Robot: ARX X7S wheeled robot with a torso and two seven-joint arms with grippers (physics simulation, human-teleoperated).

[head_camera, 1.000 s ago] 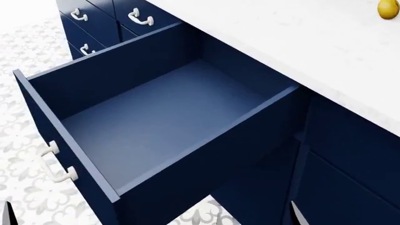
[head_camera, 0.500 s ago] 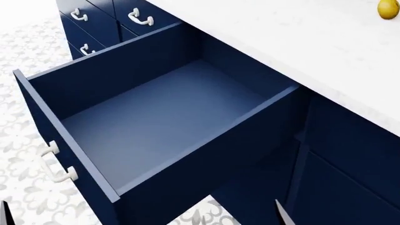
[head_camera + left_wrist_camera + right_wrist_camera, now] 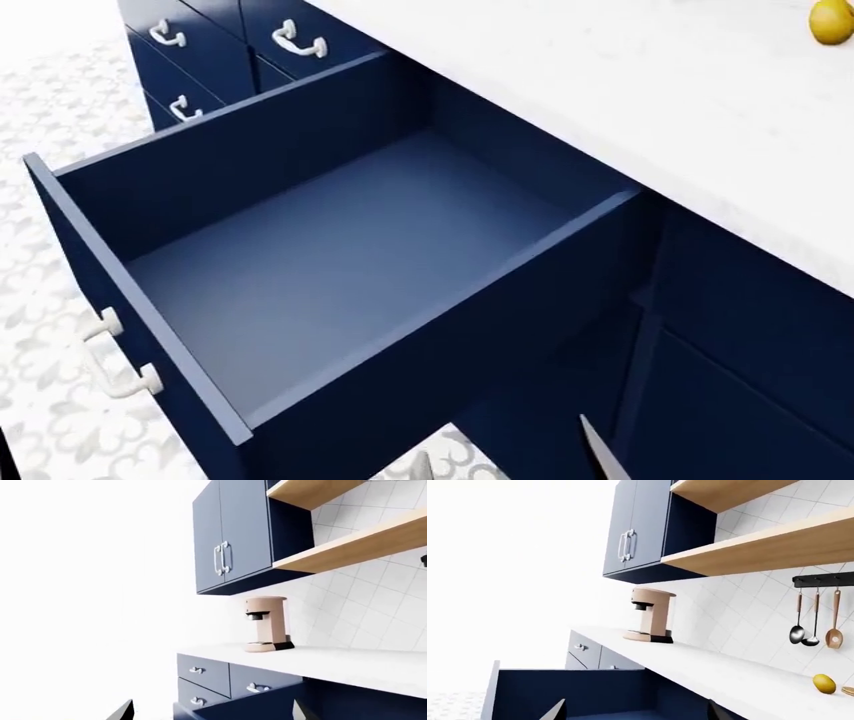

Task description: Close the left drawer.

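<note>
One left drawer (image 3: 334, 260) with one white handle (image 3: 118, 365) gapes under the desk (image 3: 641, 90); both grippers are open.

Kitchen: coffee machine (image 3: 650, 615), hanging utensils (image 3: 814, 620), countertop (image 3: 641, 90).

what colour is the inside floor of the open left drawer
Slate blue, paler than its navy walls; the wide open left drawer shows best in the head view.

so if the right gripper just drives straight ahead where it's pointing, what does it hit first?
Probably the wide navy-blue open drawer: its inner wall fills the space between the right gripper fingertips. Depth is unclear; the white countertop lies beyond.
</note>
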